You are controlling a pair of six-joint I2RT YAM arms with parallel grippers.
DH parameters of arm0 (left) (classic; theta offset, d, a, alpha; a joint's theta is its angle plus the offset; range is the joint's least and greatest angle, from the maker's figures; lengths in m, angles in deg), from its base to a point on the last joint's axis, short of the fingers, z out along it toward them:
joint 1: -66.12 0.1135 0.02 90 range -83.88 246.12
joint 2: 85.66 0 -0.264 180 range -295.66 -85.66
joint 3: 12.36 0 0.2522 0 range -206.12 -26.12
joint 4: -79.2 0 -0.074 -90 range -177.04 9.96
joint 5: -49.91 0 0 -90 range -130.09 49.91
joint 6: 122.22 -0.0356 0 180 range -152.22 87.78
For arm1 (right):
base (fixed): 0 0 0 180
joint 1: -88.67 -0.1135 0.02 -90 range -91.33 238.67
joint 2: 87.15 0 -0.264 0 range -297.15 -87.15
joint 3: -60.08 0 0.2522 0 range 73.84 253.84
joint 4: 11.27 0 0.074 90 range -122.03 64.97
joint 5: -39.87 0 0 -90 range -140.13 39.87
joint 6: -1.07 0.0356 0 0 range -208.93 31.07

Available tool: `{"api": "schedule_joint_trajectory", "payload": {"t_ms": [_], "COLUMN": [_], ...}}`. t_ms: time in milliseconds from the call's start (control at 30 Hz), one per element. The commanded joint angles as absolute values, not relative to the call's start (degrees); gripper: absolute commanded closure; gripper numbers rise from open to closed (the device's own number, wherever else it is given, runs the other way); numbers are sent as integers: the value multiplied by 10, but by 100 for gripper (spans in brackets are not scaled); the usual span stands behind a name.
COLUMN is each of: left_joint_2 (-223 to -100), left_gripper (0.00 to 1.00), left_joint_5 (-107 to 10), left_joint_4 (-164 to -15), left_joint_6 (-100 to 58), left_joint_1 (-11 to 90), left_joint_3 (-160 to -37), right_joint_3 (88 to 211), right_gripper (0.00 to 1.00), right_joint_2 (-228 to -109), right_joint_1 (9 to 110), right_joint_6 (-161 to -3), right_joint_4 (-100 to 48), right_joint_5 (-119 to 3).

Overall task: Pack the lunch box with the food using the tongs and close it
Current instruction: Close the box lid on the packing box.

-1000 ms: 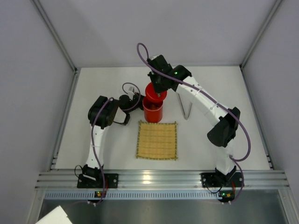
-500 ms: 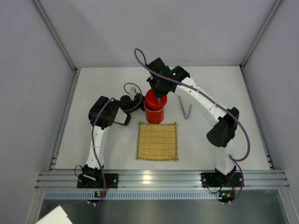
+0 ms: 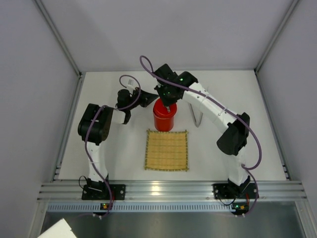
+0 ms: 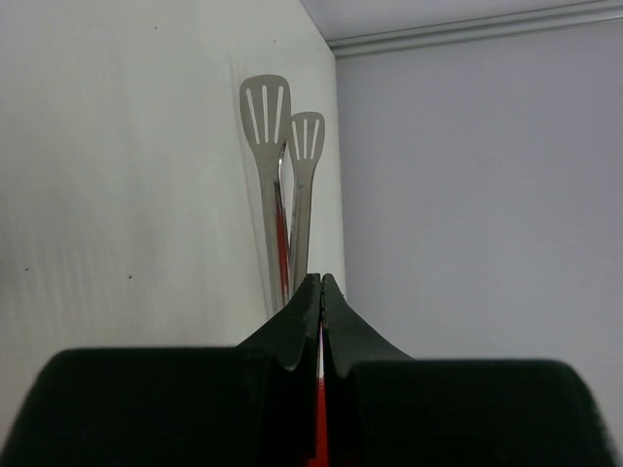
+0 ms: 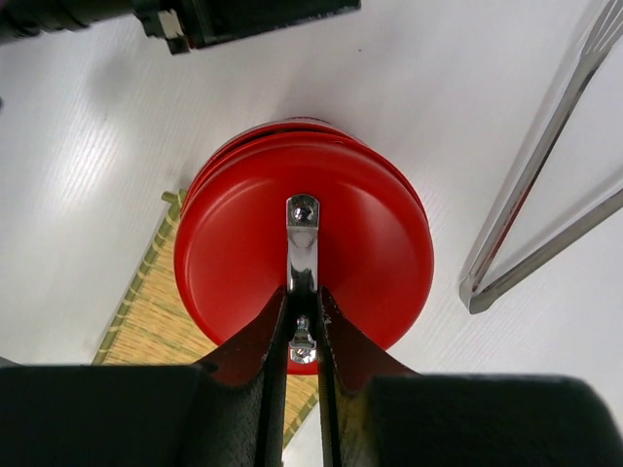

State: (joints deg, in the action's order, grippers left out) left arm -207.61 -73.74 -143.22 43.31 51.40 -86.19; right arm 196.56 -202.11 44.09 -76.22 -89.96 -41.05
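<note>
The red lunch box [image 3: 164, 121] stands just beyond the bamboo mat with its round red lid [image 5: 360, 243] resting on top. My right gripper [image 5: 304, 292] comes down from above, shut on the lid's small silver handle [image 5: 302, 238]. My left gripper [image 4: 320, 282] is shut and empty, and in the top view this left gripper [image 3: 147, 100] hovers just left of the box, apart from it. The silver tongs [image 3: 198, 117] lie on the table right of the box. The same tongs [image 4: 280, 195] show beyond my left fingertips. No food is in view.
The square bamboo mat [image 3: 166, 149] lies flat in front of the lunch box. The grey back wall [image 4: 467, 175] and side walls enclose the white table [image 3: 233, 99]. My left arm's elbow [image 3: 93, 125] juts out over the table's left part.
My right gripper has lowered the lid onto the lunch box. My left gripper has drawn away from the box's side, back and to the left.
</note>
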Motion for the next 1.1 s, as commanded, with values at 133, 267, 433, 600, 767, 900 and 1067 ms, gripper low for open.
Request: {"api": "schedule_joint_trajectory", "payload": {"t_ms": [133, 267, 433, 600, 767, 900, 1067], "left_joint_2": [-1995, -1981, -1975, -1977, -1984, -1987, -1988], "left_gripper": [100, 100, 100, 100, 100, 100, 100], "left_joint_5": [-713, -723, -729, -733, -737, -739, -741], "left_joint_4": [-1296, -1283, -1265, -1254, -1254, -1253, -1253], "left_joint_6": [346, 351, 344, 340, 340, 339, 337], "left_joint_1": [543, 560, 565, 565, 566, 566, 566], "left_joint_3": [-863, -860, -861, -864, -864, -865, -863], "right_joint_3": [2022, 2035, 2060, 2078, 2077, 2075, 2074], "right_gripper": [95, 95, 95, 94, 94, 94, 93], "right_joint_2": [-2054, -2065, -2078, -2085, -2091, -2095, -2100], "right_joint_1": [431, 431, 431, 430, 429, 425, 421], "right_joint_6": [-775, -774, -778, -785, -791, -796, -802], "right_joint_4": [-938, -946, -965, -978, -980, -981, -981], "right_joint_5": [-418, -415, -408, -406, -403, -398, -380]}}
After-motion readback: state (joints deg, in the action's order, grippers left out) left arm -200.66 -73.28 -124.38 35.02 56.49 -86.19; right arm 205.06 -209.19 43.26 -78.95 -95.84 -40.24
